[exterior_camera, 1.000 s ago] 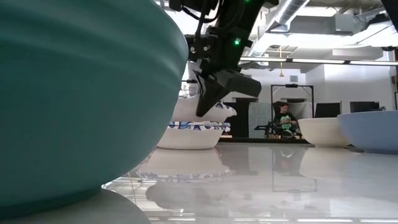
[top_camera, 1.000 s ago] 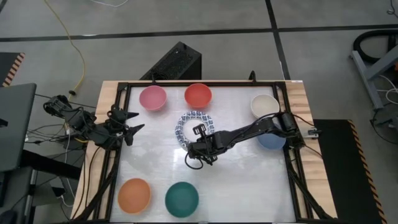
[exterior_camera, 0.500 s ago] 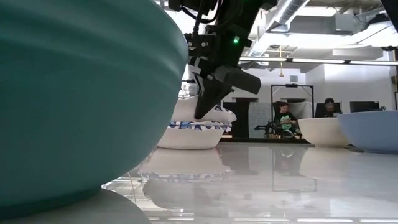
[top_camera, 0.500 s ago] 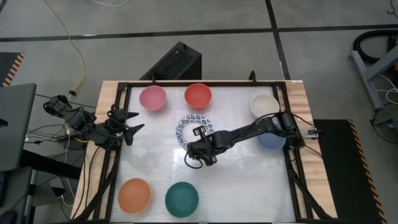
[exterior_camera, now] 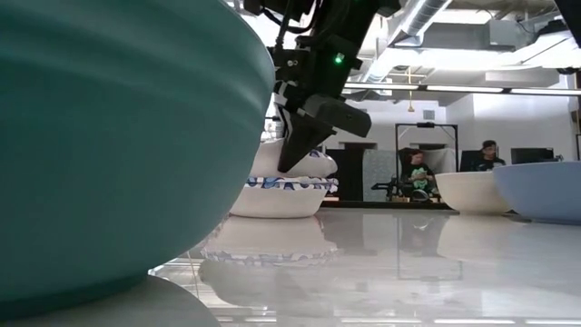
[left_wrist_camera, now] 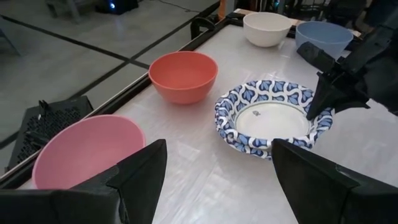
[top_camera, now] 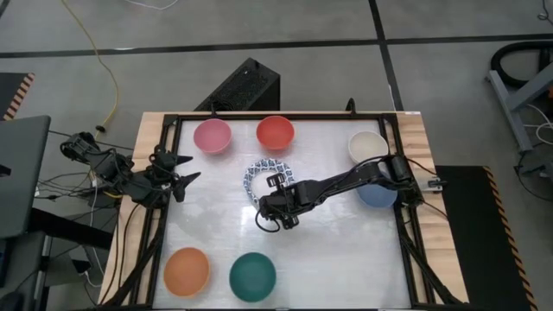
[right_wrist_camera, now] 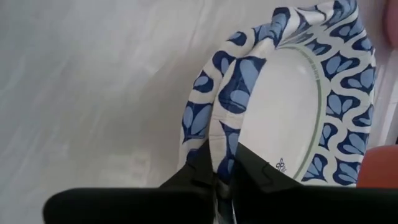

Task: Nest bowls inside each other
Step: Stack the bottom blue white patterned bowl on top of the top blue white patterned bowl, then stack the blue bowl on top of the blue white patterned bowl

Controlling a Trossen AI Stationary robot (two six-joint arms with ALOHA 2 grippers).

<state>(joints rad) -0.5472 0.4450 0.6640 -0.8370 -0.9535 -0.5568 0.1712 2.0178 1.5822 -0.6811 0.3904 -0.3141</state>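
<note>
Two white bowls with blue-patterned rims [top_camera: 266, 175] sit one inside the other at the table's middle. My right gripper [top_camera: 271, 200] reaches down to the near side of their rim and is starting to open on the upper bowl [right_wrist_camera: 292, 93]. My left gripper [top_camera: 186, 168] hangs open at the table's left edge, holding nothing. Single bowls rest on their bases: pink [top_camera: 212, 136] and red [top_camera: 275, 131] at the far side, cream [top_camera: 367, 145] and blue [top_camera: 378, 195] at the right, orange [top_camera: 187, 269] and dark green [top_camera: 252, 275] near the front. My right gripper has the upper patterned bowl's rim [right_wrist_camera: 222, 158] between its two fingers, one finger [right_wrist_camera: 255, 171] inside the bowl and one [right_wrist_camera: 196, 174] outside. The fingers slant down from the table's right. The bowl sits in the patterned bowl under it [exterior_camera: 277, 195].
A black frame [top_camera: 164, 207] runs round the white table top. Open table lies between the patterned bowls and the orange and green bowls. In the low view the green bowl [exterior_camera: 109, 145] fills the left side. People sit in the room behind the table.
My right gripper has tipped and rolled a little above the patterned bowls without leaving its place. The upper bowl's raised part has settled slightly toward the bowl under it.
</note>
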